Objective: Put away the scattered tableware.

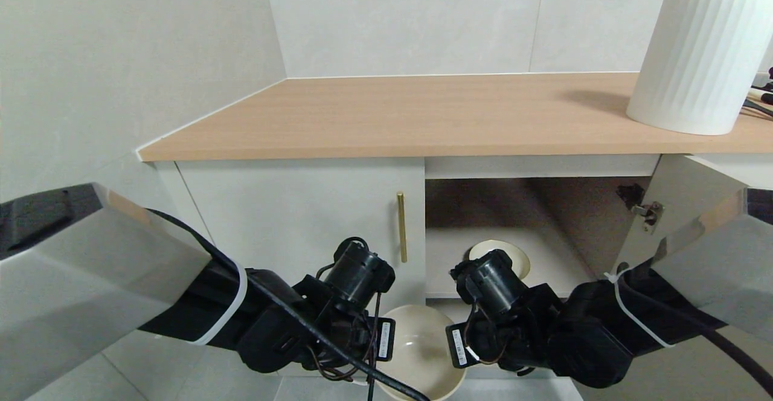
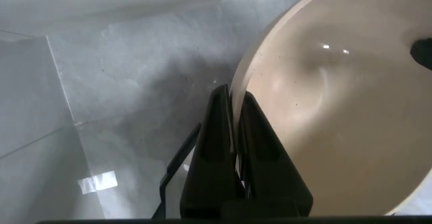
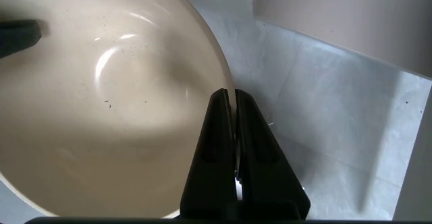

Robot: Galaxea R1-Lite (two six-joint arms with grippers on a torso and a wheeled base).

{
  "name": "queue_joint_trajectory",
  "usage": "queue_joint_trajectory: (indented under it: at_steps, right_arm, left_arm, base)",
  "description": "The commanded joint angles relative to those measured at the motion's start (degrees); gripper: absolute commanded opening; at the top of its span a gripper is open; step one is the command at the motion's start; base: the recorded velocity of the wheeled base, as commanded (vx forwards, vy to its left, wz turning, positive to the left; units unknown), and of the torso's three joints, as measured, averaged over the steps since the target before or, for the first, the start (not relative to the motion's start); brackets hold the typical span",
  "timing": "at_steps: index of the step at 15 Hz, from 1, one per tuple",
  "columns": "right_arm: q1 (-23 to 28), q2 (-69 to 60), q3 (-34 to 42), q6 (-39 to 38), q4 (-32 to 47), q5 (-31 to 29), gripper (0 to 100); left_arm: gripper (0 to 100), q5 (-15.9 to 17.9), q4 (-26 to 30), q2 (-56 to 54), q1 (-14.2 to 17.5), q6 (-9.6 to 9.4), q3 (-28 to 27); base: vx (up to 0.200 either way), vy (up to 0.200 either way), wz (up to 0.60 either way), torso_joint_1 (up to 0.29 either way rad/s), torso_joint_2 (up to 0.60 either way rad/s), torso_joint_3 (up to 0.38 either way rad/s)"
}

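Observation:
A cream bowl (image 1: pixel 416 352) hangs low in front of the cabinet, held by its rim from both sides. My left gripper (image 1: pixel 377 340) is shut on the bowl's left rim; the left wrist view shows its fingers (image 2: pixel 217 116) pinching the edge of the bowl (image 2: pixel 337 102). My right gripper (image 1: pixel 456 343) is shut on the opposite rim, where its fingers (image 3: pixel 217 116) clamp the bowl (image 3: pixel 101 96). Inside the open cabinet compartment a cream dish (image 1: pixel 513 253) sits on the shelf (image 1: pixel 555 268), partly hidden behind my right wrist.
The cabinet's right door (image 1: pixel 670 208) stands swung open to the right. The left door (image 1: pixel 302 220) is closed, with a brass handle (image 1: pixel 401 227). On the wooden countertop (image 1: pixel 392 117) stands a white ribbed container (image 1: pixel 694 63). Grey tiled floor (image 2: pixel 121 102) lies below the bowl.

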State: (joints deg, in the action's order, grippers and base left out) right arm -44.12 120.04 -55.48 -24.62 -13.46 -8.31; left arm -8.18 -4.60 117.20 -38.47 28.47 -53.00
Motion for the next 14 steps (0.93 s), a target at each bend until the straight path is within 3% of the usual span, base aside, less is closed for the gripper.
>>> queue_joint_trajectory:
  at_steps: [1, 8, 12, 14]
  right_arm:
    - [0.0, 0.11, 0.02, 0.02, 0.1, -0.12, 0]
    - [0.96, 2.39, 0.46, 0.89, 0.71, -1.53, 0]
    - [7.56, 4.15, -0.16, 2.92, 2.47, -3.11, 0]
    - [13.71, 3.8, -2.26, 3.36, 2.47, -3.2, 0]
  left_arm:
    - [100, -0.17, 0.11, -0.04, 0.07, 0.01, 0.09]
    - [100, -0.17, 0.11, -0.13, 0.07, 0.01, 0.09]
    - [100, -0.17, 0.11, -0.22, 0.07, 0.01, 0.09]
    - [100, -0.17, 0.11, -0.48, 0.07, 0.01, 0.09]
  base:
    - [0.0, 0.0, 0.0, 0.0, 0.0, 0.0]
    - [0.0, 0.0, 0.0, 0.0, 0.0, 0.0]
    - [0.0, 0.0, 0.0, 0.0, 0.0, 0.0]
    - [0.0, 0.0, 0.0, 0.0, 0.0, 0.0]
